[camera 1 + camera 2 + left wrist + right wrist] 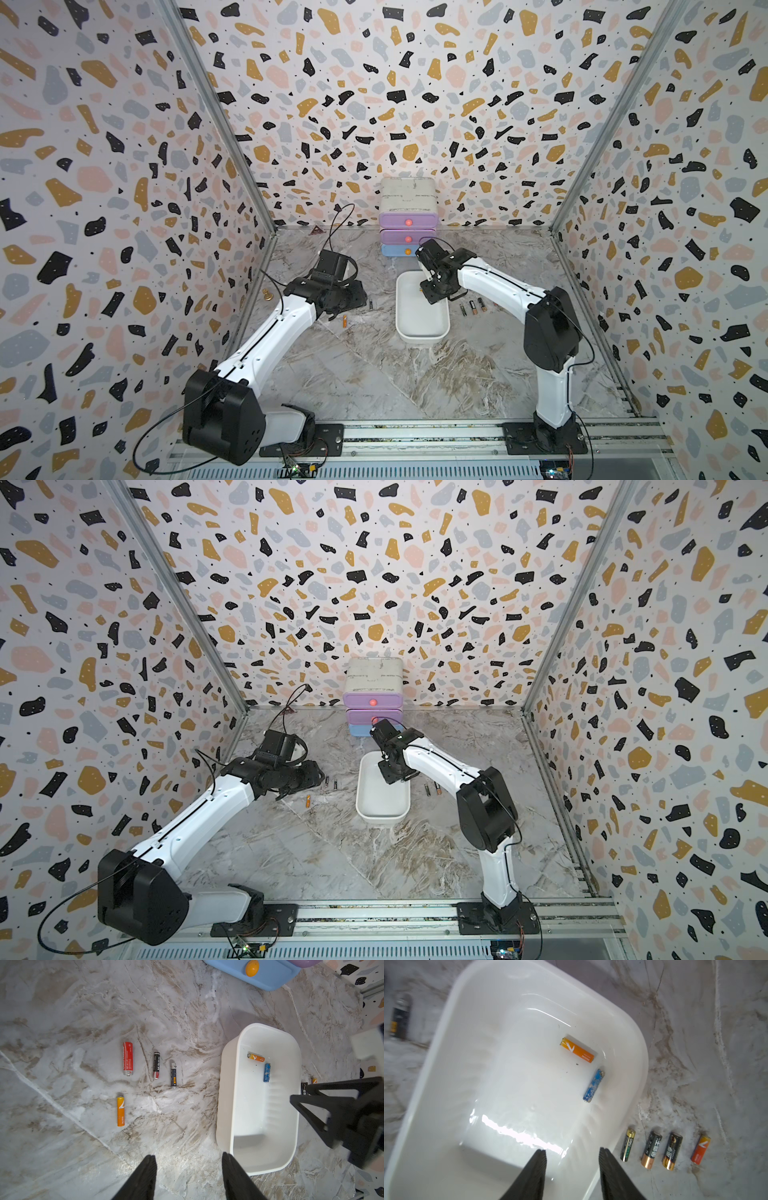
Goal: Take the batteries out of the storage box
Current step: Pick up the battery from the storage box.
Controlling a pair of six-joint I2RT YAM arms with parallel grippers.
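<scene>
**Right gripper [572,1151] hangs open over box [623,1028], two batteries to go**

Jaws apart and empty, the right gripper hovers above the box floor. An orange battery [577,1050] and a blue battery [593,1085] lie there close together but not touching, the blue one near the foot of a wall. A row of four [651,1149] sits on the worktop [62,1022] just outside that wall, and four more [156,1065] lie off the opposite side of the box. The left gripper [188,1157] waits beside the box, also spread and holding nothing.

The likeliest trouble is the blue battery's spot. With so little room by the wall, a descending finger could land on the wall or rim and shove or tip the light box into the row outside. The floor is glossy and the cells are round, so an off-centre close could send one rolling or knock its neighbour. The two lie at different angles, so a wrist left unturned could pinch a battery endwise and lose it.
</scene>
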